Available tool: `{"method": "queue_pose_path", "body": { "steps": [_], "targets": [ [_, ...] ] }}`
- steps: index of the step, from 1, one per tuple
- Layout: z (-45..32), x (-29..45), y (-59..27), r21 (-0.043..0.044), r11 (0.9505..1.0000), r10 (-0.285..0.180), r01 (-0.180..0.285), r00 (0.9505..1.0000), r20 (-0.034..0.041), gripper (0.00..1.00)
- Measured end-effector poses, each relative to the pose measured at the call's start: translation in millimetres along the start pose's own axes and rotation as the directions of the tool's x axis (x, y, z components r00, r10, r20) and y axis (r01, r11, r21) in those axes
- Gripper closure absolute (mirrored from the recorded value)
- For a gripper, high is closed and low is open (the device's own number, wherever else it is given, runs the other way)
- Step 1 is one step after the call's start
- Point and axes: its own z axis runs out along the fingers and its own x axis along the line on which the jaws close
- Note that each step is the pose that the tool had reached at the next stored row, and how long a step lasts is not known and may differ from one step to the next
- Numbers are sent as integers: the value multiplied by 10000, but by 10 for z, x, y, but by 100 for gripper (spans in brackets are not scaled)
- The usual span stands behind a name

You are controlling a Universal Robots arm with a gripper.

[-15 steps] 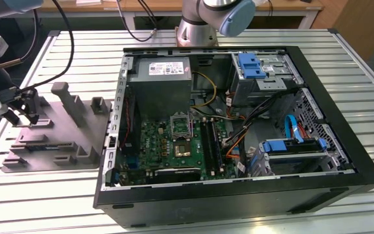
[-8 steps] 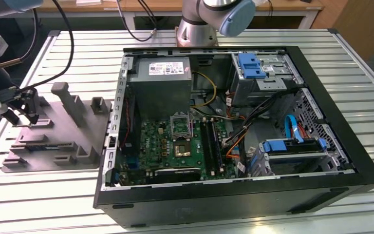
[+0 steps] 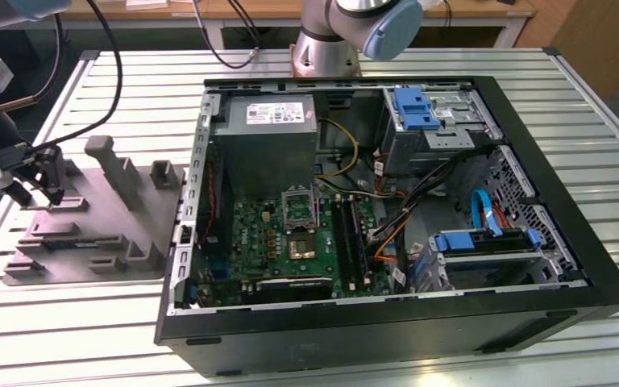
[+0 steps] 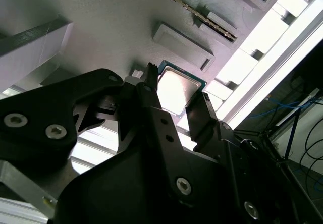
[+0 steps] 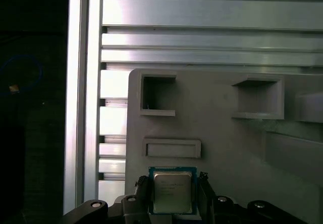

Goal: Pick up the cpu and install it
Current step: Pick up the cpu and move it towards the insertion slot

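Gripper [image 3: 43, 192] sits low over the grey fixture plate [image 3: 138, 242] on the desk [image 3: 73, 322], at 9 o'clock from the open PC case [image 3: 600, 274] in the exterior view. Both wrist views show it clamped on opposite edges of the cpu [image 5: 172, 192] [image 4: 176, 90], silvery top up.

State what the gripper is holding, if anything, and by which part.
The cpu, held at the tip of the gripper, over the grey fixture, by two opposite edges.
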Motion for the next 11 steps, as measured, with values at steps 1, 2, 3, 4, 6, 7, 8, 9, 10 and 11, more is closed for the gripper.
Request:
{"method": "queue_pose_path", "body": {
  "steps": [1, 2, 3, 4, 6, 7, 8, 9, 10, 11],
  "targets": [
    [-17, 0, 0, 0, 10000, 0, 0, 10000, 0, 53],
    [-17, 0, 1, 0, 10000, 0, 0, 10000, 1, 53],
    [-25, 0, 1, 0, 10000, 0, 0, 10000, 1, 53],
    [-39, 0, 1, 0, 10000, 0, 0, 10000, 0, 53],
    [-41, 0, 1, 0, 10000, 0, 0, 10000, 0, 53],
    [-44, 0, 1, 0, 10000, 0, 0, 10000, 0, 53],
    [-47, 0, 1, 1, 10000, 0, 0, 10000, -1, 53],
    [-51, 0, 1, 1, 10000, 0, 0, 10000, -1, 53],
    [-53, 0, 2, 0, 10000, 0, 0, 10000, 0, 53],
    [-55, 0, 2, 0, 10000, 0, 0, 10000, 1, 53]
  ]
}}
